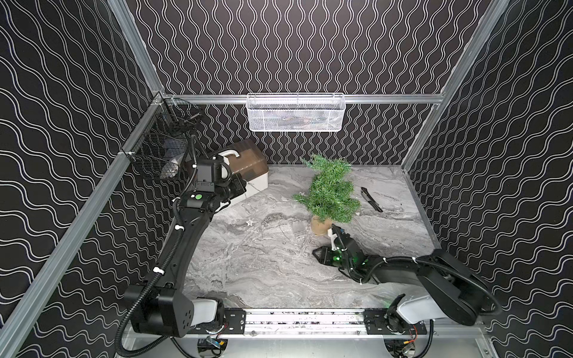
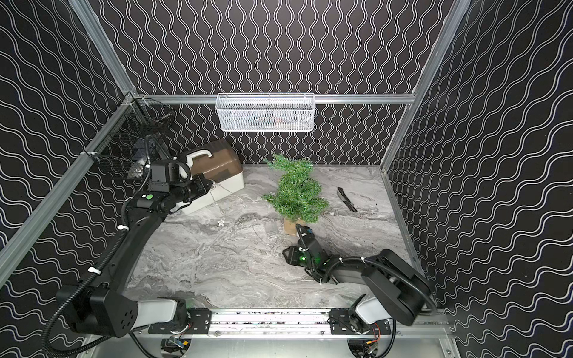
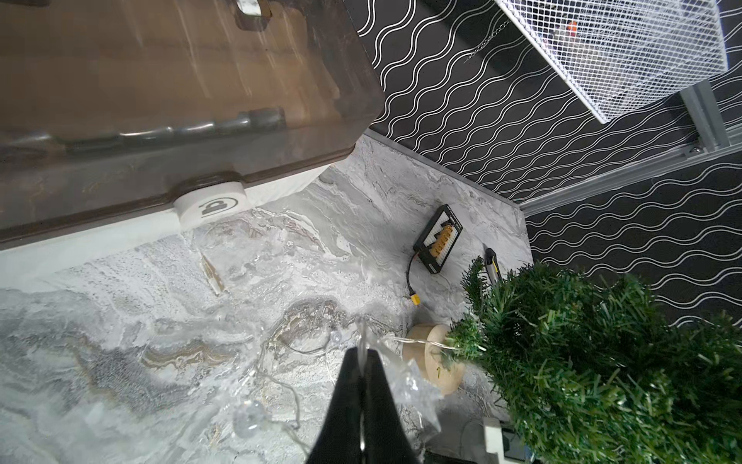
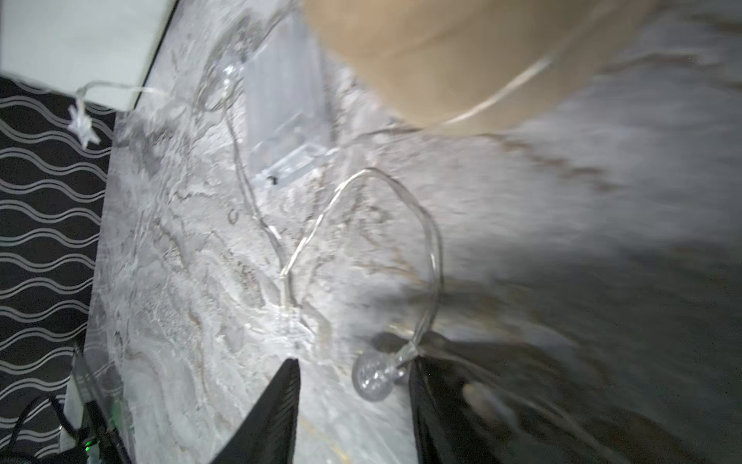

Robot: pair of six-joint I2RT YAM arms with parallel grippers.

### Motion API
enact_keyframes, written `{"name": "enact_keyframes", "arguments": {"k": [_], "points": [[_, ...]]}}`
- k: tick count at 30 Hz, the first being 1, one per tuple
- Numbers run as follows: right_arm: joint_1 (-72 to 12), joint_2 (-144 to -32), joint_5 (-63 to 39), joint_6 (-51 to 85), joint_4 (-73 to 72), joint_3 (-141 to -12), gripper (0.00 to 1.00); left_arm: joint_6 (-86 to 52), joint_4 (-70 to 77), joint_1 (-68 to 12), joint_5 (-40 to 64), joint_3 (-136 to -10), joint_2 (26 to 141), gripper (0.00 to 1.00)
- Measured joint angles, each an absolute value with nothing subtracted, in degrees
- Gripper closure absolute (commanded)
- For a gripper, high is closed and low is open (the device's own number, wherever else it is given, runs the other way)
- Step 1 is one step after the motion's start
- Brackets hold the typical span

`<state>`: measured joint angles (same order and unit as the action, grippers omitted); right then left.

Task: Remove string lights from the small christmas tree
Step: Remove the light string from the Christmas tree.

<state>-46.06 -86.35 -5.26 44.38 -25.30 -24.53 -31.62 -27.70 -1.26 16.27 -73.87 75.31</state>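
Observation:
The small christmas tree [image 1: 330, 192] stands tilted on its tan base [image 1: 321, 224] right of the table's middle. The string lights [image 4: 425, 225] lie as thin pale wire on the marble beside the base, with a clear box [image 4: 281, 120] and a star piece [image 1: 249, 222]. One strand [image 3: 413, 341] runs from the tree's lower branches to my left gripper [image 3: 363, 353], which is shut on the wire, raised in front of the storage box. My right gripper [image 1: 334, 230] is low at the tree's base, open. A round clear bulb [image 4: 373, 377] lies between its fingers, close to one finger [image 4: 431, 401].
A white storage box with a brown lid [image 1: 245, 161] sits at the back left. A black wire basket [image 1: 161, 148] hangs on the left rail, a white mesh basket [image 1: 296, 113] on the back rail. A black tool [image 1: 371, 199] lies right of the tree, and a black connector board [image 3: 437, 239] behind it.

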Motion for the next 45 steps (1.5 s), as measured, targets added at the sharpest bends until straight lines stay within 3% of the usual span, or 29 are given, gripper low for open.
{"name": "enact_keyframes", "arguments": {"k": [9,16,21,27,33,45], "points": [[-53.9,-95.0,-9.5,44.3,-27.3,-34.2,0.55,-31.6,-27.7,-0.7,15.6,-73.5,75.0,1.00],[-53.9,-78.3,-4.5,41.8,-17.4,-31.2,0.52,-31.6,-27.0,-0.6,15.9,-72.5,75.0,1.00],[-52.9,-64.7,4.5,41.1,-6.0,-25.9,0.48,-31.8,-25.5,-0.6,16.3,-71.7,74.9,1.00],[-46.9,-60.1,8.7,41.6,0.7,-20.5,0.47,-31.9,-25.3,-0.6,16.8,-71.2,74.8,1.00],[-46.0,-68.1,4.6,41.3,0.1,-21.2,0.49,-32.0,-25.1,-0.6,17.0,-70.9,74.7,1.00],[-56.5,-94.8,-6.3,41.0,-17.7,-37.9,0.52,-33.0,-24.9,-0.6,17.5,-71.0,74.7,1.00]]}}
